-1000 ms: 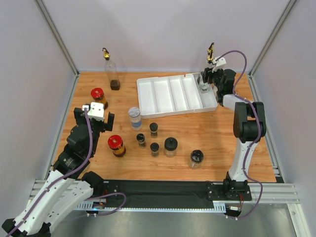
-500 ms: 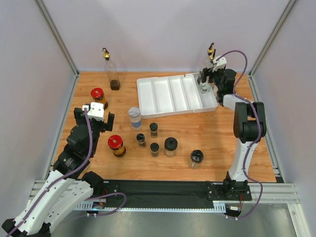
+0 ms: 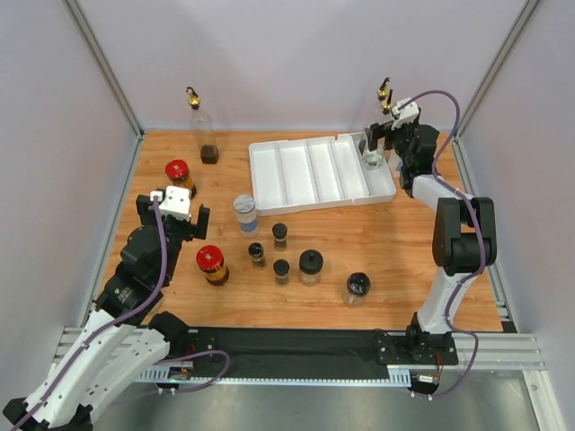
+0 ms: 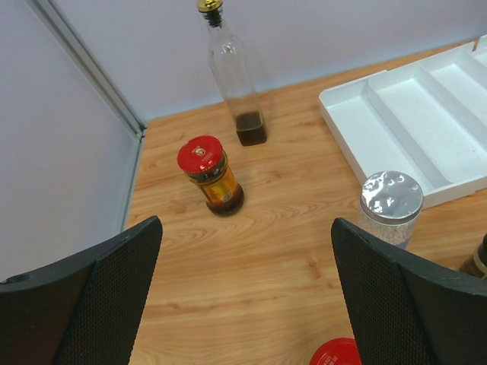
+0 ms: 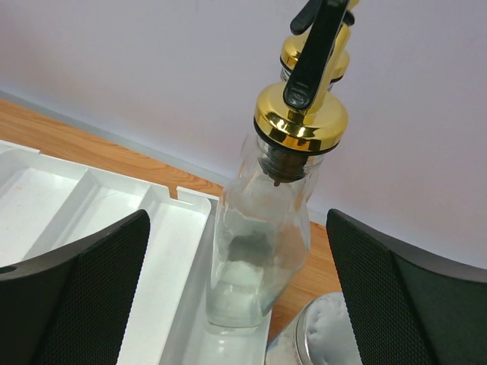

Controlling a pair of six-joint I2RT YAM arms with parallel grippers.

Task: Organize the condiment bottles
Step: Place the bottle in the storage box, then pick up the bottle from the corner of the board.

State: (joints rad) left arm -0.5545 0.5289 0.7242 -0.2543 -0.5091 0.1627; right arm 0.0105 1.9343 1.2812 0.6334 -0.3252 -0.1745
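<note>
Gold-spouted clear bottle (image 5: 259, 251) stands in the white tray's (image 5: 46, 205) rightmost slot, at the table's (image 3: 404, 242) 1 o'clock, between the right claw's (image 5: 237, 220) wide-open fingers, touching neither. Left claw (image 4: 243, 304) hangs open at 9 o'clock

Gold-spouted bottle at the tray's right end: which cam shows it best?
Right wrist: the bottle is close up, spout and body, standing in the white tray's end compartment. Top external shows its gold spout clearly, but the right arm crowds its body. Left wrist misses it; the far-left bottle seen there is another one.
</note>
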